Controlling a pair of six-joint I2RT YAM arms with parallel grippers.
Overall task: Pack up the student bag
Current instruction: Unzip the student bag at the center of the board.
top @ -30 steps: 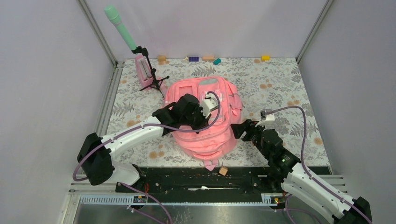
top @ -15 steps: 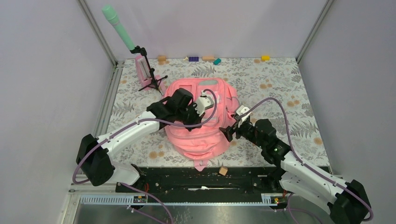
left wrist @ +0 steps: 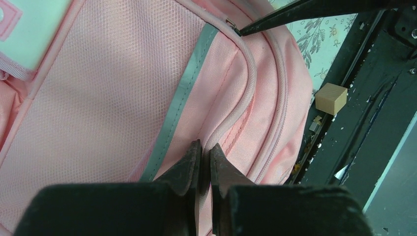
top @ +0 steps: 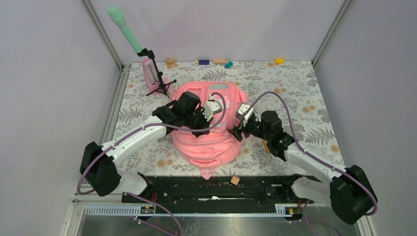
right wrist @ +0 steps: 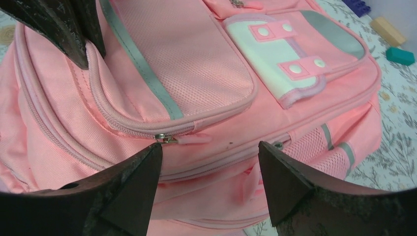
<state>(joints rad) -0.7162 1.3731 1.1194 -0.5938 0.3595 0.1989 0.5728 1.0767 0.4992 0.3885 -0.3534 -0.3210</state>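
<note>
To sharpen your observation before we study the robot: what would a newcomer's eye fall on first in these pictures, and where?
The big pink student bag lying mid-table on the floral cloth dominates. Both grippers meet at it: the left gripper pinched shut on its front fabric, the right gripper open in front of a zipper pull. A tall mint-green microphone rises at the far-left corner.

R gripper [top: 236,133] moved in to student bag [top: 209,147] | it slid left

One student bag [top: 209,142], one metronome [top: 149,72], one microphone [top: 125,29], two arms [top: 137,140], five far-edge blocks [top: 219,61], one wooden cube [top: 235,180].
</note>
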